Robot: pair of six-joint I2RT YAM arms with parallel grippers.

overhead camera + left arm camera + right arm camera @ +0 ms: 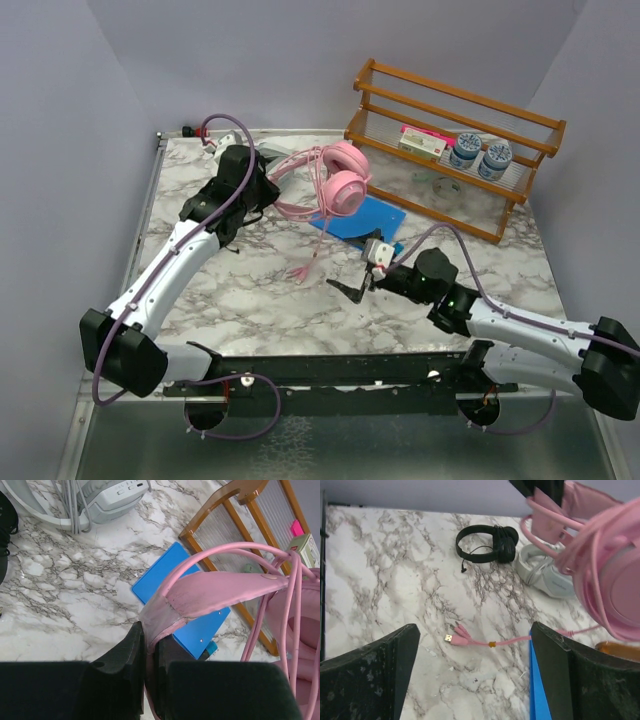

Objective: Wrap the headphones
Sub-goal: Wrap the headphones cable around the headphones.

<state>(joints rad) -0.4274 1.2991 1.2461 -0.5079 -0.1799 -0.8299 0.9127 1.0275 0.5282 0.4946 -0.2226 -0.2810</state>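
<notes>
The pink headphones (343,180) hang above the table at the back centre. My left gripper (262,192) is shut on their padded headband (220,590), seen pinched between the jaws in the left wrist view (150,636). The pink cable (295,590) loops over the headband, and its plug end (456,639) lies on the marble. My right gripper (360,272) is open and empty, well above the table; the plug end lies between its jaws in the right wrist view (475,640). The black headphones (485,544) and the grey-white headphones (545,575) lie on the table behind.
A blue pad (365,218) lies under the pink headphones. A wooden rack (450,140) with jars and a box stands at the back right. The marble table (250,290) has walls at the left and back.
</notes>
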